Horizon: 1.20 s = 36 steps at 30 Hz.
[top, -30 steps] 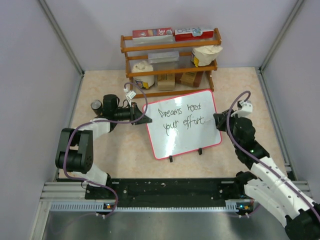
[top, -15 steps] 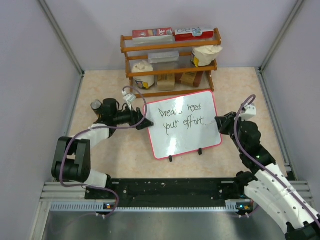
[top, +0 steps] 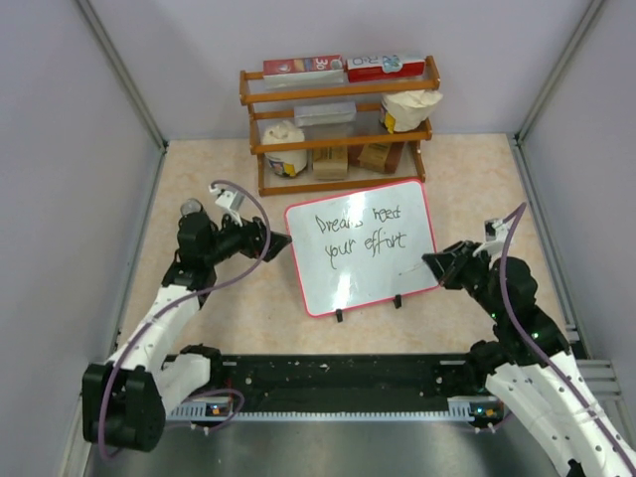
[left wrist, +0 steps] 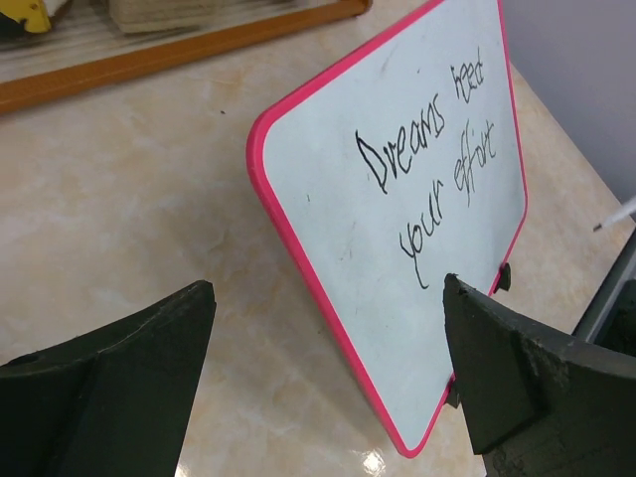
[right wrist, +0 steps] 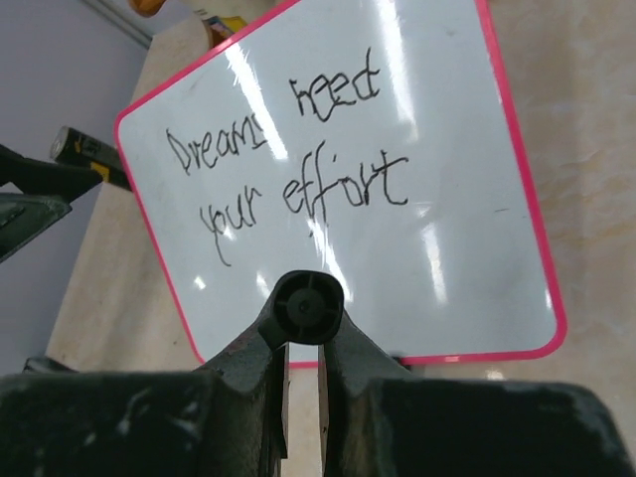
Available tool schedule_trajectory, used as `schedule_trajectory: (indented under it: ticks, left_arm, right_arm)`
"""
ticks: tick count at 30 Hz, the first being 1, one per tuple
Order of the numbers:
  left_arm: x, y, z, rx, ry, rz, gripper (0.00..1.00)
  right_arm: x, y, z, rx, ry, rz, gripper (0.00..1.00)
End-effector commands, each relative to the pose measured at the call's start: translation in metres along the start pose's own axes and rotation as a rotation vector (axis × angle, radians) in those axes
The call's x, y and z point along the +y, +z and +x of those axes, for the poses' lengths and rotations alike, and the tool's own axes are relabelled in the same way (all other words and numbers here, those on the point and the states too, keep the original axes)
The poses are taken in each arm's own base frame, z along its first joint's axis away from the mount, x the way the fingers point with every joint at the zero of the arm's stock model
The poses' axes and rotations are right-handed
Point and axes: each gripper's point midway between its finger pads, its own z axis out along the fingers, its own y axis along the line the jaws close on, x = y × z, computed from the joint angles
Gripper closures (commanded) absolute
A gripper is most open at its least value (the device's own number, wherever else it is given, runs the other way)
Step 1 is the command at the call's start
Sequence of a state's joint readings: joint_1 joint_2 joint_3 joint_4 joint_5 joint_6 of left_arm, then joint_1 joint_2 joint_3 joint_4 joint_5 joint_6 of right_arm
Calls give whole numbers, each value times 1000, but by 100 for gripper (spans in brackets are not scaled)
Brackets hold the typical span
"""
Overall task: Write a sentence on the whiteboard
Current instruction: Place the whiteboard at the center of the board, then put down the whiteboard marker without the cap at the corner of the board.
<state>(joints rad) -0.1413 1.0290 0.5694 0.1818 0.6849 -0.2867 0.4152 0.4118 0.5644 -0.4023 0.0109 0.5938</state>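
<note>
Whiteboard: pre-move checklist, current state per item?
1. The sentence is complete and legible, "Dreams need your effort" in two lines: ok.
2. The whiteboard is propped on its two black feet: ok.
3. The left jaws are wide open with nothing between them: ok.
4. The left jaws are apart from the board's edge: ok, judged from the left wrist view.
5. The right jaws are shut on the marker: ok.
6. Marker tip off the board surface: cannot tell, because the tip is hidden in the right wrist view.
</note>
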Motion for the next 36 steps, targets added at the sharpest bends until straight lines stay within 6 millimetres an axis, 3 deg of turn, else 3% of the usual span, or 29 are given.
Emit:
schedule_trajectory:
  ticks: [1, 6, 10, 17, 20, 22, 24, 25, 28, 29, 36]
  left_arm:
    - [2, -17, -19, -80, -2, -116, 1]
    - [-7, -28, -33, -128, 9, -126, 1]
    - [-11, -32, -37, -133, 11, -124, 1]
    - [-16, -35, -44, -149, 32, -116, 1]
    - [-20, -36, -47, -159, 38, -105, 1]
    - [-21, -37, -49, -163, 39, -103, 1]
    - [-23, -37, -48, -158, 40, -95, 1]
    - [-23, -37, -49, -161, 43, -93, 1]
    - [-27, -38, -48, -158, 47, -78, 1]
    - [-27, -38, -49, -159, 50, -76, 1]
    - [-30, -41, -50, -175, 65, -69, 1]
  right_arm:
    - [8, -11, 48, 181, 177, -72, 100]
    - [9, -17, 89, 306, 343, -102, 100]
    - [-9, -15, 129, 413, 421, -45, 100]
    - [-29, -13, 162, 492, 482, 41, 97]
    - [-36, -12, 168, 500, 495, 75, 88]
    - [-37, -11, 167, 499, 500, 87, 72]
    - [-35, -10, 162, 483, 497, 87, 45]
    - [-35, -10, 161, 481, 497, 89, 38]
    - [-35, -9, 156, 465, 493, 98, 5]
    - [-36, -8, 156, 462, 493, 101, 1]
    - [-30, -6, 138, 421, 451, 87, 1]
